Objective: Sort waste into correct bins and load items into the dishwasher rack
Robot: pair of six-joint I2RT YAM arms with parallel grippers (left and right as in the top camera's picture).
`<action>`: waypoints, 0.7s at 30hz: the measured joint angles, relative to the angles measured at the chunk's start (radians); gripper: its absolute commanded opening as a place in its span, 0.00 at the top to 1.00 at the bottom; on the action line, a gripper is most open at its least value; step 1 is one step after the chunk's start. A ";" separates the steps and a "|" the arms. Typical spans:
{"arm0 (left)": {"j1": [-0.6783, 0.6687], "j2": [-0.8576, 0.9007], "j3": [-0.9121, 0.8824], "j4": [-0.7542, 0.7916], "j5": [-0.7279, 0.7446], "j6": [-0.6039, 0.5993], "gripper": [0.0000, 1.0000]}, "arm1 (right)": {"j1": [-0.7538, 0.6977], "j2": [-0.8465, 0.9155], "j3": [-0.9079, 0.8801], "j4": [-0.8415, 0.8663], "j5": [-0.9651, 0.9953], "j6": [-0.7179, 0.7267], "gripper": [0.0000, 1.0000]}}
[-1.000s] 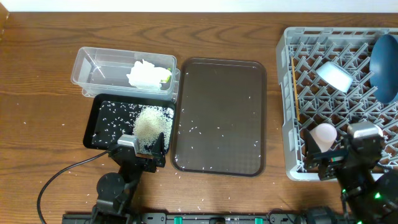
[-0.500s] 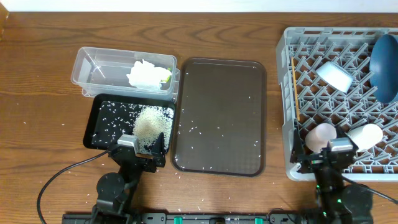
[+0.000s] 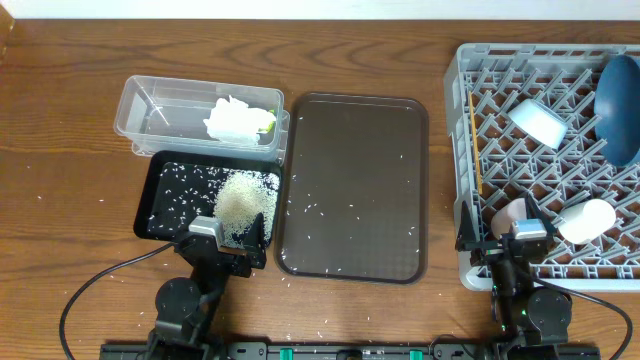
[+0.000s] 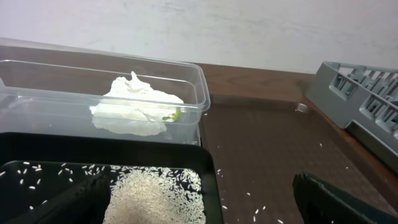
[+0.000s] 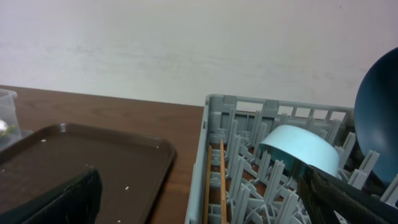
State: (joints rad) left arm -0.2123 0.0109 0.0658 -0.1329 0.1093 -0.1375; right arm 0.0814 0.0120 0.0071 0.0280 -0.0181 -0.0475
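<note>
Dishwasher rack (image 3: 520,50) holds plate (image 3: 620,95), bowl (image 3: 538,121) and chopsticks (image 3: 474,140).

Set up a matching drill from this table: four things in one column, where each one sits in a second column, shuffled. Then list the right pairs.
Things
1. crumpled tissue
2. rice heap
3. chopsticks
4. dark blue plate

Places
A. along the left wall of the dishwasher rack
B. in the black tray
C. in the rack's far right corner
D. in the clear tub

Pairs: 1-D, 2-B, 3-A, 4-C
</note>
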 measured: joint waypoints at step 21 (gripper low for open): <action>0.000 0.000 0.000 0.000 0.000 0.000 0.04 | 0.000 0.001 0.000 -0.098 0.000 0.000 0.01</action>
State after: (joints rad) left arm -0.2123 0.0109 0.0658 -0.1329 0.1093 -0.1375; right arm 0.0814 0.0128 0.0071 -0.0696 -0.0181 -0.0475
